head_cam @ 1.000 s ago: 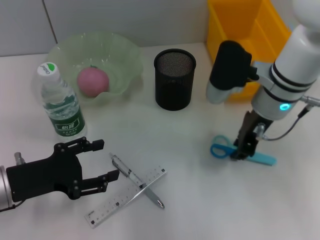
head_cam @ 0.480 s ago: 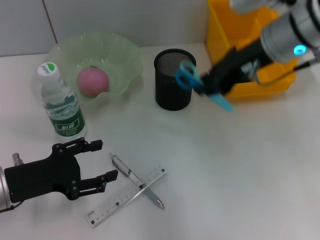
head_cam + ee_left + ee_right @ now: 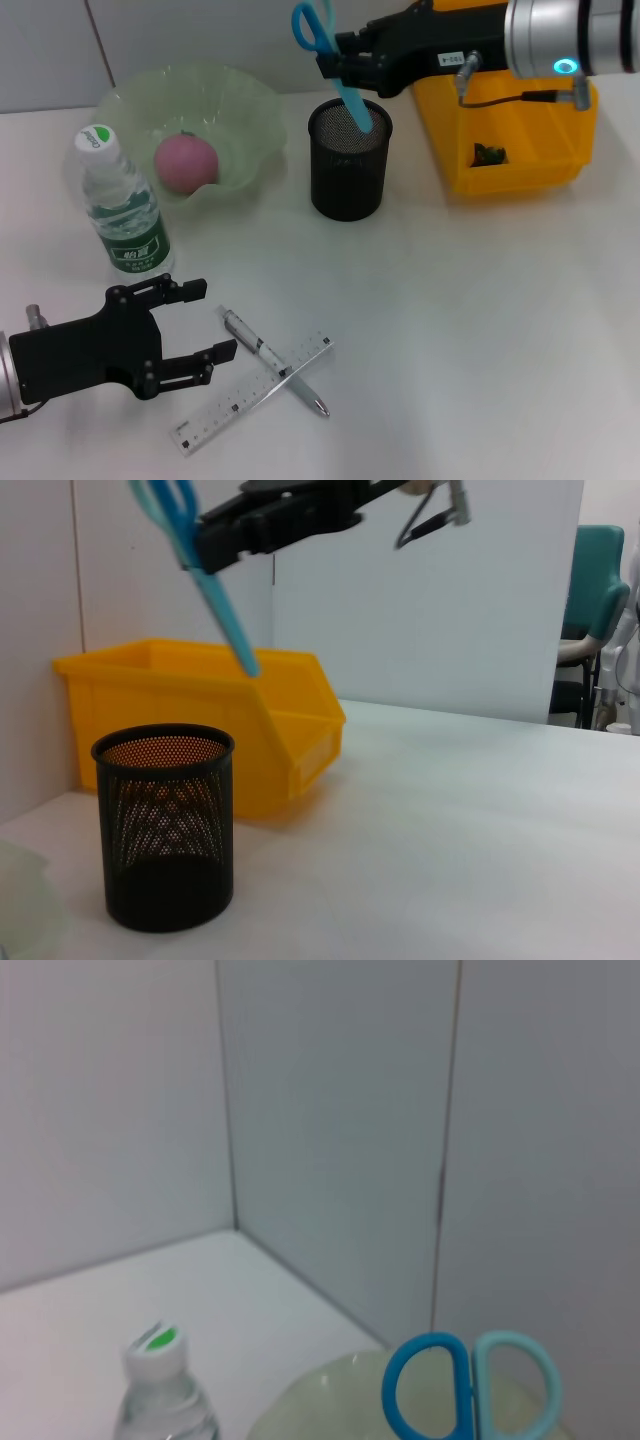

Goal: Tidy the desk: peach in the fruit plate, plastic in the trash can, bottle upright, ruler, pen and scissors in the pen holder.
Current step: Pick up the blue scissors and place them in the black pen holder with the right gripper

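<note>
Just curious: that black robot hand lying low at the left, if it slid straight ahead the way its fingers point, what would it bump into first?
Probably the pen, which lies just beyond the left hand fingertips, crossed under the ruler; depth is hard to judge.

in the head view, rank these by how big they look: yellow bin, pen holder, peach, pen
1. yellow bin, cut off by the frame
2. pen holder
3. peach and pen: unsure, the pen is longer but far thinner
</note>
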`<state>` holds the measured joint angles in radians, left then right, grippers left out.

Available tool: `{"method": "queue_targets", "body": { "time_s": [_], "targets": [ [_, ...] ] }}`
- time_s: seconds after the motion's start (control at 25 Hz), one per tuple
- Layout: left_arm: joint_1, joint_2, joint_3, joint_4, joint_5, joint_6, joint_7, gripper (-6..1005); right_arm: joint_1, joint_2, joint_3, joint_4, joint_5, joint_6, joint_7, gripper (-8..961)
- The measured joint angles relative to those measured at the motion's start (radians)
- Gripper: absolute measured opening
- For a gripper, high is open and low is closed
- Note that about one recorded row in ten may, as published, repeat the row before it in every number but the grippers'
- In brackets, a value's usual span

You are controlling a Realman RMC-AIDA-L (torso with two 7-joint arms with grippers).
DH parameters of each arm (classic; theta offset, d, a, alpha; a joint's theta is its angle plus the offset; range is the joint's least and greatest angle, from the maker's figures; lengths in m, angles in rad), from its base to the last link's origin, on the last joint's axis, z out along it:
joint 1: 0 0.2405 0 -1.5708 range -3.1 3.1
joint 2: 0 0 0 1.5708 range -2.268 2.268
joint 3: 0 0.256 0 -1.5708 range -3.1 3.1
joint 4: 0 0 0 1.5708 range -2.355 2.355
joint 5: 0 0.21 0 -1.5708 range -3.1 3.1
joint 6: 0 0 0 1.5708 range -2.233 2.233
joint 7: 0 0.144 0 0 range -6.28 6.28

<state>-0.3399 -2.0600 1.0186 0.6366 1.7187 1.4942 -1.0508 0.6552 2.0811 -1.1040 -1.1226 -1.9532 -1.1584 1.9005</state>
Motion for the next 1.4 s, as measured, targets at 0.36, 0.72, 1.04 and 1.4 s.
{"method": "queue_targets", "body": {
  "time_s": [0.36, 0.72, 1.04, 1.4],
  "targets": [
    [-0.002, 0.001, 0.0, 0.002, 0.002, 0.0, 0.0, 799, 0.015, 0.0, -0.054, 0.176, 0.147, 0.193, -0.169, 320],
    [-0.005, 0.001, 0.0, 0.003, 0.003, -0.001, 0.0, 799, 0.045, 0.002, -0.067, 0.326, 0.258, 0.287, -0.3, 342],
    [-0.009, 0.001, -0.002, 0.012, -0.001, -0.001, -0.029, 798, 0.056, 0.005, -0.068, 0.432, 0.359, 0.337, -0.402, 362],
    [-0.016, 0.001, -0.007, 0.014, -0.002, 0.0, -0.048, 798, 0.062, 0.005, -0.079, 0.492, 0.374, 0.375, -0.419, 384]
  ]
}}
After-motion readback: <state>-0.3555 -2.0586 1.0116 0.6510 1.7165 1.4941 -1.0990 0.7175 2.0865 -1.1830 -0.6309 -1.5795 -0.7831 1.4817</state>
